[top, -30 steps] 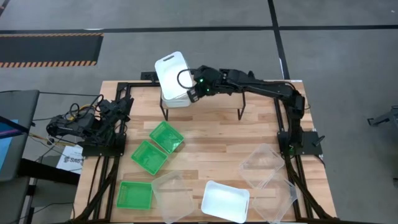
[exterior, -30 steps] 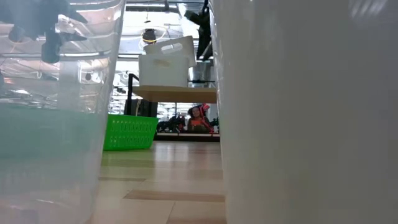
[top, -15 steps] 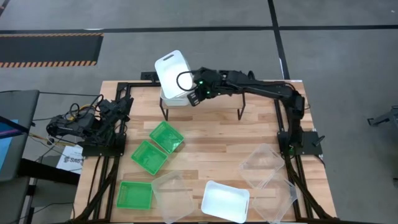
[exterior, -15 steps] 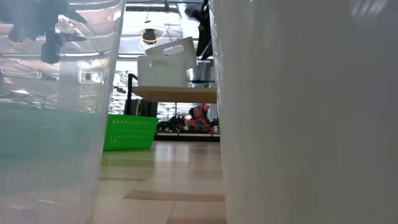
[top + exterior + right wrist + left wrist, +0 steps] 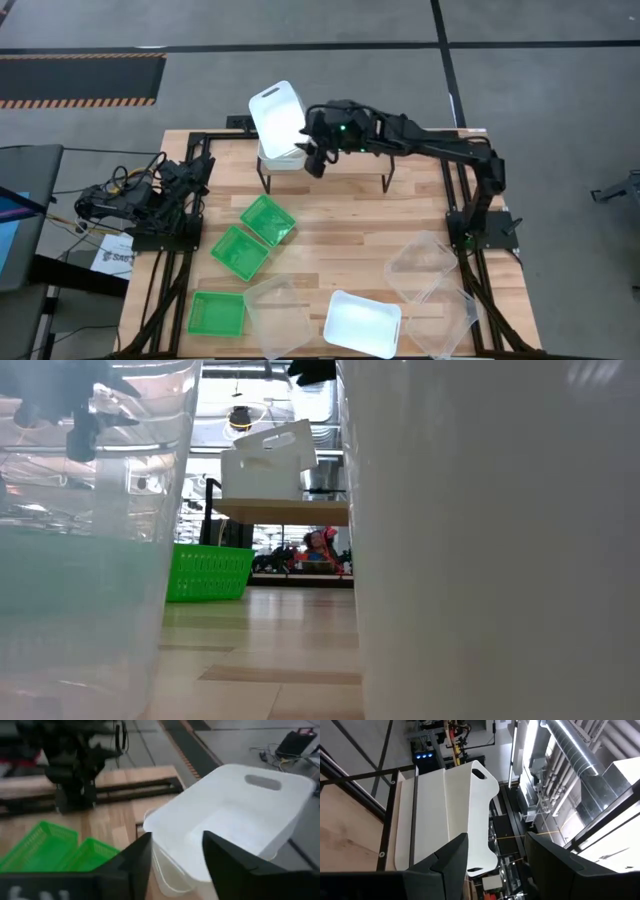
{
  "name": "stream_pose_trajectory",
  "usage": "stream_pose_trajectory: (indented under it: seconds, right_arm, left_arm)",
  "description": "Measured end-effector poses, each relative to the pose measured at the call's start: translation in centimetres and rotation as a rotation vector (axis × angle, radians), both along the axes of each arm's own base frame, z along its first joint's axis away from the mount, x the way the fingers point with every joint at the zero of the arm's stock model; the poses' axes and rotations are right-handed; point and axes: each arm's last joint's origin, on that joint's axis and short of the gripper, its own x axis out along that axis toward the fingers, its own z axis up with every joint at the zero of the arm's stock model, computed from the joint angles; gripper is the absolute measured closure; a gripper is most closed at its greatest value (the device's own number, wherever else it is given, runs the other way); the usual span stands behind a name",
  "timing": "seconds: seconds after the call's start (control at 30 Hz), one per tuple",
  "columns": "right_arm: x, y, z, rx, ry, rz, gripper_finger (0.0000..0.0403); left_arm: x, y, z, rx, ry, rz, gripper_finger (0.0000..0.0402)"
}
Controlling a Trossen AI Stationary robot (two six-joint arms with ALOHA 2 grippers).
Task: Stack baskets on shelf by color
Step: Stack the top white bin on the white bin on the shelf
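Two white baskets sit on the left end of the shelf. The lower one stands flat. The upper one rests tilted in it, right side raised. My right gripper hangs open just right of them, touching nothing. My left gripper waits open at the table's left edge. On the table lie a third white basket, three green baskets and three clear ones.
The shelf's right half is bare wood. Black frame rails run along the table's left and right sides. Cables and paper lie off the left edge. A clear basket and a white one fill most of the low view.
My right gripper has let go of the upper white basket's right rim, risen, drawn back a little toward the table's right and rolled. The basket stays where it was, tilted on the lower white one.
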Motion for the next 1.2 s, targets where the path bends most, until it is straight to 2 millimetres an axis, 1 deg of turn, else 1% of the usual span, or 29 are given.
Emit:
stream_pose_trajectory:
  seconds: [0.1, 0.2, 0.37, 0.53, 0.67, 0.9, 1.2]
  right_arm:
    - [1.2, 0.4, -0.5, -0.055, -0.006, 0.046, 0.0154]
    - [1.9, 0.5, -0.3, -0.113, 0.007, 0.085, 0.0138]
    - [2.7, 0.1, 1.3, -0.265, -0.004, 0.135, 0.0142]
    - [2.9, -1.2, 1.8, -0.377, 0.033, 0.155, 0.0147]
    - [2.4, -2.1, 1.4, -0.396, 0.113, 0.161, 0.0148]
    - [2.0, -1.9, 0.5, -0.370, 0.198, 0.241, 0.0148]
    - [2.0, -2.1, -0.2, -0.411, 0.254, 0.287, 0.0148]
  left_arm:
    - [0.0, 0.0, 0.0, 0.000, -0.002, -0.001, 0.0216]
    - [0.0, 0.0, 0.0, 0.003, -0.004, -0.014, 0.0216]
    - [0.0, 0.0, 0.0, 0.006, -0.003, -0.025, 0.0216]
    - [0.1, -0.1, 0.0, 0.012, -0.001, -0.045, 0.0216]
    - [0.1, -0.1, 0.0, 0.026, 0.013, -0.057, 0.0216]
    - [0.1, -0.1, 0.0, 0.027, 0.015, -0.059, 0.0216]
    - [0.2, -0.1, -0.4, 0.029, 0.055, -0.063, 0.0216]
